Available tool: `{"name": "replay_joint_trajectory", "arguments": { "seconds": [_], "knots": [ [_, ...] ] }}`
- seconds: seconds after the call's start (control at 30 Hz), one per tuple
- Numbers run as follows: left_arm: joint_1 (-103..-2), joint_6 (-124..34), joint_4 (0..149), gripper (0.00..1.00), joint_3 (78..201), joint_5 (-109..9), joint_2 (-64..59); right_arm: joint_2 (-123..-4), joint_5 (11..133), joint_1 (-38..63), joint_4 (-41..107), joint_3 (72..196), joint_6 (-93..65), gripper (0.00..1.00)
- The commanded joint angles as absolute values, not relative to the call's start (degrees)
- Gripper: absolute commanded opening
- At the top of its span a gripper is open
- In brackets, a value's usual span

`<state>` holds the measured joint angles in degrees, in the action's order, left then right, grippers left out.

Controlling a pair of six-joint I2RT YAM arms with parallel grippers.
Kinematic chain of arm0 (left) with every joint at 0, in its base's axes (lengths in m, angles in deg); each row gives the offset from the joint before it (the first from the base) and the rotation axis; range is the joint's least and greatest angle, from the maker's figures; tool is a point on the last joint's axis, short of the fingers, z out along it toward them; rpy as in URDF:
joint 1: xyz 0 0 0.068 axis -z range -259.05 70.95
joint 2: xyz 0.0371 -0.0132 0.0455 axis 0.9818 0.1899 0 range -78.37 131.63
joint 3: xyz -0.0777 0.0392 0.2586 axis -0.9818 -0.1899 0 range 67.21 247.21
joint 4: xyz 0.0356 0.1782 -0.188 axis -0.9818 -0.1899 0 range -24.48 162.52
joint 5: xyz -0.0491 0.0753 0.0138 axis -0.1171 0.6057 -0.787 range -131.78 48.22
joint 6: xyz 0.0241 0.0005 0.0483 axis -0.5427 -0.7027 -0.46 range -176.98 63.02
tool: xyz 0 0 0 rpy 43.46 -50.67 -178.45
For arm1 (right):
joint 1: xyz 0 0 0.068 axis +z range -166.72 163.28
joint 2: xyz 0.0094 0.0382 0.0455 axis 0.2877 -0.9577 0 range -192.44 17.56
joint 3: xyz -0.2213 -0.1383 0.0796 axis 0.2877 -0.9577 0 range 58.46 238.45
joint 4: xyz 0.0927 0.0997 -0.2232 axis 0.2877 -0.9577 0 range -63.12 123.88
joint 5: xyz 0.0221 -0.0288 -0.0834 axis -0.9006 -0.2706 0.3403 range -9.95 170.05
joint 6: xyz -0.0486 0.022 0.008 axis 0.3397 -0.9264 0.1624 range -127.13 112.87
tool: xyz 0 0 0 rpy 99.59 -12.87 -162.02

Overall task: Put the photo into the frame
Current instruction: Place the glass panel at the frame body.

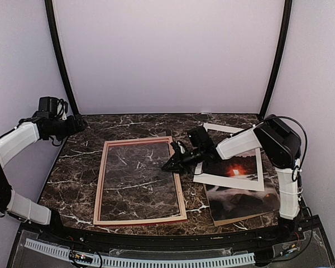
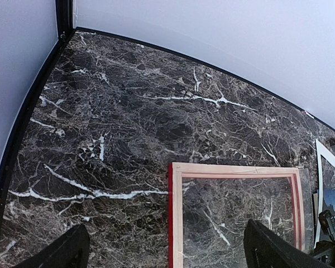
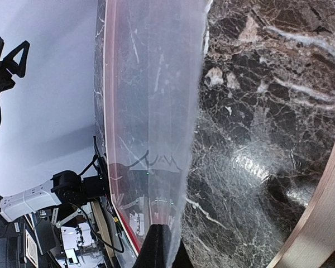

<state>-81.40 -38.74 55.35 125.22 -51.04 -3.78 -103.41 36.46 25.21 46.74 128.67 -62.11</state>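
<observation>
Top view: the frame (image 1: 139, 181) lies flat on the marble table (image 1: 78, 173), left of centre, pale wood side up. The right gripper (image 1: 168, 166) is at the frame's right rail, jaws closed on the edge of a clear pane (image 1: 137, 167) that sits over the frame opening. The photo (image 1: 240, 198) lies flat at the near right of the table, well apart from the frame's opening. A white mat (image 1: 230, 180) partly covers its far end, and a brown backing board (image 1: 234, 220) shows beneath its near edge. The left gripper (image 1: 78, 123) hangs above the far left corner of the table, jaws spread wide and empty. Left wrist view: the left gripper's two fingers (image 2: 61, 251) stand far apart above bare marble. The frame's left rail (image 2: 234, 170) lies between them, with a red outer edge on the left side. Right wrist view: the right gripper (image 3: 159, 240) pinches the pane (image 3: 156, 111), which rises tilted away from the fingers. A pale frame rail (image 3: 324, 212) crosses the lower right corner.
</observation>
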Motion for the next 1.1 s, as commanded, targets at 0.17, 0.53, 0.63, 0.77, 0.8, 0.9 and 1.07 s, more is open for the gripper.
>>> {"name": "replay_joint_trajectory", "arguments": {
  "seconds": [0.17, 0.53, 0.63, 0.77, 0.8, 0.9, 1.07],
  "knots": [
    [-81.3, -38.6, 56.4, 0.99, 124.3, -51.7, -3.9, -103.7, 37.0, 25.0, 45.6, 130.2, -60.5, 0.0],
    [-81.2, -38.5, 56.3, 0.99, 124.2, -51.8, -3.9, -103.5, 37.6, 25.0, 44.4, 130.3, -59.9, 0.0],
    [-81.2, -38.6, 56.3, 0.99, 124.1, -51.8, -4.0, -103.5, 37.8, 25.0, 43.6, 130.6, -59.4, 0.0],
    [-81.2, -38.5, 56.3, 0.99, 124.2, -51.9, -4.0, -103.3, 38.1, 25.0, 43.1, 130.7, -58.9, 0.0],
    [-81.2, -38.4, 56.4, 0.99, 124.2, -51.9, -3.9, -103.3, 38.1, 25.0, 43.0, 130.7, -58.9, 0.0],
    [-81.2, -38.3, 56.4, 0.99, 124.1, -52.0, -3.9, -103.2, 38.2, 25.0, 42.8, 130.8, -58.8, 0.0],
    [-81.1, -38.3, 56.4, 0.99, 124.2, -52.0, -3.9, -103.1, 38.5, 24.9, 42.0, 131.0, -58.2, 0.0]
  ]
}}
